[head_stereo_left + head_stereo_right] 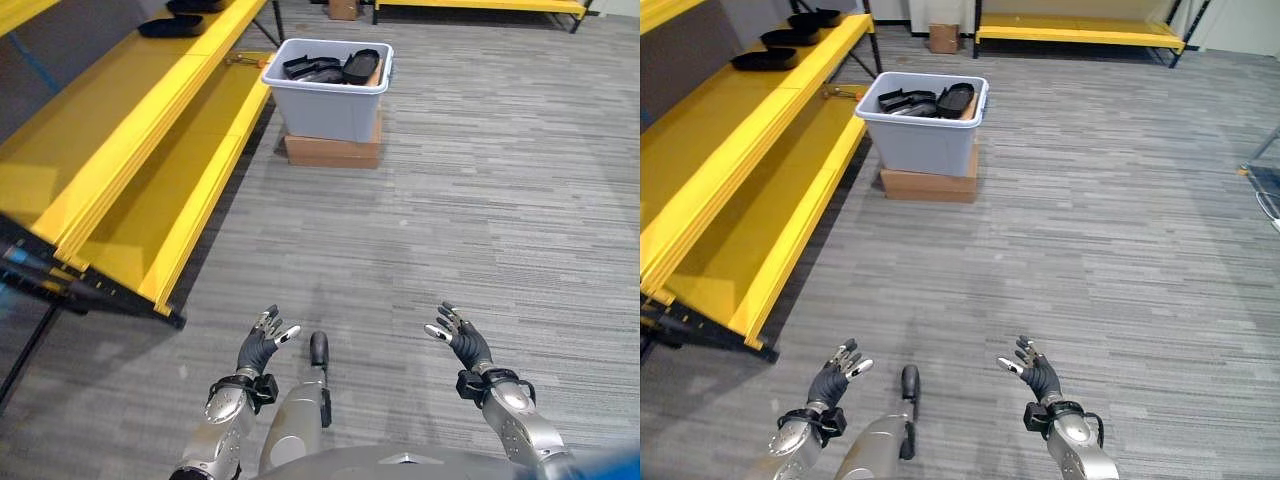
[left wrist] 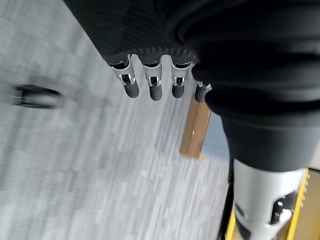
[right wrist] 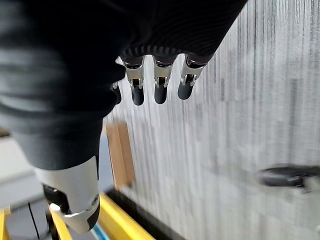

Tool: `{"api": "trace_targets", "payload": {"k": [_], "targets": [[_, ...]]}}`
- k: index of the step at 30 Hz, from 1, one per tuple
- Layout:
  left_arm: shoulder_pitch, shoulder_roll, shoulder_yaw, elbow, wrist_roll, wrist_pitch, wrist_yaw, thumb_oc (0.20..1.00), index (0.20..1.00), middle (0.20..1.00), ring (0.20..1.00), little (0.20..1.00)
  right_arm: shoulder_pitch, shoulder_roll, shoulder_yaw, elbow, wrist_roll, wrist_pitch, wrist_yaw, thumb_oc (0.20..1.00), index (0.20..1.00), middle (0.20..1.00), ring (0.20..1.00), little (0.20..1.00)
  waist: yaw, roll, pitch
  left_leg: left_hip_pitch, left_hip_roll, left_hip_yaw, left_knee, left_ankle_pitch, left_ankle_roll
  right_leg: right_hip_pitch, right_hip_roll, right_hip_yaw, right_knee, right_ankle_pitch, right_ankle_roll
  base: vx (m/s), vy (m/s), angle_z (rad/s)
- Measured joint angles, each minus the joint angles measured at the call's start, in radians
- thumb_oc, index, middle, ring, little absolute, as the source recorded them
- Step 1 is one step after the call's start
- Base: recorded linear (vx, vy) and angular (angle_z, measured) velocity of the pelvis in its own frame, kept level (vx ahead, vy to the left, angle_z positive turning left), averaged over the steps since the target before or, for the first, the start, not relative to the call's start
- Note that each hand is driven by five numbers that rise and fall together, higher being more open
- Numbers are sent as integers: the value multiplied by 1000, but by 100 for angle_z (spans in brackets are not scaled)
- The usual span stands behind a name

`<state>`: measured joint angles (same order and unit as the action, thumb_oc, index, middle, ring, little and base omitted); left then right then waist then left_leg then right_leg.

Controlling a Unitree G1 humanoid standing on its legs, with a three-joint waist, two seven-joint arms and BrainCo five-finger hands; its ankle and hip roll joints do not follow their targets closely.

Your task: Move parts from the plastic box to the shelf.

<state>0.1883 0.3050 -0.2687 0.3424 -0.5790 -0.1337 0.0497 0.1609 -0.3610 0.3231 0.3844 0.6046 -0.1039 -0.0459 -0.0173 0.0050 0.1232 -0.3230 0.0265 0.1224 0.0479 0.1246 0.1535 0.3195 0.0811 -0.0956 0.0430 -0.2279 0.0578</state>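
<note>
In the left eye view we see the grey plastic box (image 1: pixel 331 95) standing on a flat brown cardboard carton (image 1: pixel 332 151) on the grey striped carpet floor (image 1: pixel 470 200), just beside the yellow two-level shelf (image 1: pixel 150 150); black moulded parts (image 1: pixel 335 68) lie inside the box, more black parts (image 1: pixel 170 26) rest on the shelf's upper level, and our left hand (image 1: pixel 262 345) and right hand (image 1: pixel 460 340) hover low over the floor, well apart from the box, both empty. In the right eye view the same layout shows, with another yellow shelf (image 1: pixel 1080 30) along the far wall. In the left wrist view the left fingers (image 2: pixel 155 85) hang loosely apart holding nothing, and in the right wrist view the right fingers (image 3: pixel 160 85) are likewise relaxed and spread over the carpet.
</note>
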Motion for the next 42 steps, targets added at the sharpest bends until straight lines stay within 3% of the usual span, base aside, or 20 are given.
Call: {"api": "trace_targets", "payload": {"k": [1, 2, 6, 10, 12, 14, 16, 17, 19, 20, 22, 24, 27, 29, 30, 32, 37, 38, 39, 42], "targets": [[-3, 6, -10, -3, 0, 1, 0, 1000, 1000, 1000, 1000, 1000, 24, 24, 0, 4, 0, 2, 0, 1000, 1000, 1000, 1000, 1000, -6, -12, 4, 58, -4, -7, -35, 55, 56, -18, -17, -5, 110, -11, 10, 294, 256, -35], [-3, 10, -10, -16, 0, 0, -1, 1000, 1000, 1000, 1000, 1000, 43, 43, 1, 2, 0, 2, 5, 1000, 1000, 1000, 1000, 1000, 8, -12, -22, 121, -8, -23, -110, 107, 33, -75, -60, -2, 139, -77, 6, 358, 315, -43], [-85, 27, -5, -12, 0, -1, 0, 1000, 1000, 1000, 1000, 1000, 17, 49, 0, -17, 0, 3, 5, 1000, 1000, 1000, 1000, 1000, -10, -50, -31, 147, -91, -7, -96, 46, -33, -167, -208, -2, 2, -5, 35, 176, 181, 5], [-78, 47, -4, -26, 0, -3, 1, 1000, 1000, 1000, 1000, 1000, -11, 66, 0, -14, -1, 10, 13, 1000, 1000, 1000, 1000, 1000, 27, -44, -35, 174, -118, 5, -59, -10, -36, -139, -233, -9, 3, 33, 51, 128, 211, 4], [-74, 46, -8, -26, 1, 0, 1, 1000, 1000, 1000, 1000, 1000, -27, 65, -1, -14, -1, 9, 15, 1000, 1000, 1000, 1000, 1000, 25, -5, -22, 210, -109, -7, -62, -24, -28, -186, -225, -19, 169, 31, 54, 51, 224, 19], [-81, 53, -8, -26, 3, 0, 1, 1000, 1000, 1000, 1000, 1000, -30, 65, 0, -12, -1, 9, 19, 1000, 1000, 1000, 1000, 1000, 14, 19, -11, 236, -98, -24, -68, -43, -20, -330, -228, -12, 490, 52, 54, 70, 211, 21], [-82, 74, -8, -28, 13, 0, 1, 1000, 1000, 1000, 1000, 1000, -21, 67, 4, -15, -1, 9, 27, 1000, 1000, 1000, 1000, 1000, -7, 16, 0, 269, -112, -55, -79, -64, 7, -500, -254, 31, 811, 193, 70, 143, 187, 37], [-83, 84, -8, -31, 16, 0, 1, 1000, 1000, 1000, 1000, 1000, -7, 67, 4, -17, -1, 10, 32, 1000, 1000, 1000, 1000, 1000, -15, 9, 8, 281, -123, -58, -79, -72, 20, -543, -263, 45, 862, 165, 75, 200, 130, 9], [-91, 96, -13, -40, 25, 1, 1, 1000, 1000, 1000, 1000, 1000, -19, 64, 3, -26, -2, 10, 38, 1000, 1000, 1000, 1000, 1000, -22, 32, 63, 308, -108, -57, -77, -102, 36, -667, -248, -33, 746, 82, 43, 389, -22, -22], [-106, 88, -17, -34, 25, 0, 0, 1000, 1000, 1000, 1000, 1000, -16, 65, 11, -42, -2, 10, 39, 1000, 1000, 1000, 1000, 1000, -46, 43, 78, 320, -98, -64, -85, -118, -1, -693, -203, -77, 402, 102, 56, 468, -146, -5], [-121, 81, -10, -17, 25, 0, 0, 1000, 1000, 1000, 1000, 1000, -6, 70, 27, -45, -2, 10, 41, 1000, 1000, 1000, 1000, 1000, -45, 5, 79, 355, -121, -59, -101, -138, -55, -697, -200, -132, 121, 187, 60, 345, -140, 17], [-118, 67, -3, -1, 25, 0, 0, 1000, 1000, 1000, 1000, 1000, -2, 72, 42, -44, -2, 14, 40, 1000, 1000, 1000, 1000, 1000, -46, -32, 62, 393, -141, -52, -109, -166, -65, -674, -202, -169, -125, 250, 80, 340, -142, 26], [-70, 26, -11, -2, 32, 1, -1, 1000, 1000, 1000, 1000, 1000, -1, 71, 41, -37, -2, 16, 40, 1000, 1000, 1000, 1000, 1000, -50, -33, 31, 494, -116, -104, -124, -232, -95, -604, -196, -163, -63, 334, 43, 433, -185, 39], [-60, 6, -21, -4, 44, 1, -5, 1000, 1000, 1000, 1000, 1000, 10, 61, 40, -36, -2, 19, 40, 1000, 1000, 1000, 1000, 1000, -46, -17, -10, 541, -76, -120, -125, -255, -134, -533, -163, -165, -90, 431, -35, 392, -176, 57], [-67, -7, -33, -3, 44, 2, -8, 1000, 1000, 1000, 1000, 1000, -4, 49, 35, -36, -2, 20, 39, 1000, 1000, 1000, 1000, 1000, -48, 0, -17, 543, -51, -126, -98, -269, -155, -511, -143, -186, -90, 429, -90, 325, -160, 36], [-78, -14, -42, -8, 44, 1, -10, 1000, 1000, 1000, 1000, 1000, -47, 17, 34, -45, -2, 15, 39, 1000, 1000, 1000, 1000, 1000, -43, 4, -22, 515, -31, -94, 11, -271, -175, -477, -121, -186, -96, 403, -131, 327, -163, 7], [-94, -12, -43, -10, 39, 0, -11, 1000, 1000, 1000, 1000, 1000, -91, -13, -7, -54, 2, -10, 22, 1000, 1000, 1000, 1000, 1000, -39, 5, -45, 393, 27, -81, 376, -280, -229, -395, -61, -174, -100, 303, -173, 226, -164, -7], [-95, -9, -40, -9, 37, 0, -9, 1000, 1000, 1000, 1000, 1000, -91, -12, -2, -54, 2, -12, 20, 1000, 1000, 1000, 1000, 1000, -35, -5, -44, 338, 33, -92, 494, -250, -255, -383, -55, -172, -101, 287, -181, 168, -174, -19], [-91, -6, -44, -8, 28, 0, -9, 1000, 1000, 1000, 1000, 1000, -81, -11, 2, -52, 4, -13, 19, 1000, 1000, 1000, 1000, 1000, -21, -34, -43, 179, 44, -129, 774, -155, -287, -361, -50, -169, -101, 259, -204, 207, -136, -11], [-85, 17, -54, -11, 18, 7, -12, 1000, 1000, 1000, 1000, 1000, -50, 8, 0, -62, 10, -13, 10, 1000, 1000, 1000, 1000, 1000, -19, -92, -13, 43, 40, -123, 810, -216, -265, -288, -68, -158, -115, 220, -211, 120, -7, 0]]}}
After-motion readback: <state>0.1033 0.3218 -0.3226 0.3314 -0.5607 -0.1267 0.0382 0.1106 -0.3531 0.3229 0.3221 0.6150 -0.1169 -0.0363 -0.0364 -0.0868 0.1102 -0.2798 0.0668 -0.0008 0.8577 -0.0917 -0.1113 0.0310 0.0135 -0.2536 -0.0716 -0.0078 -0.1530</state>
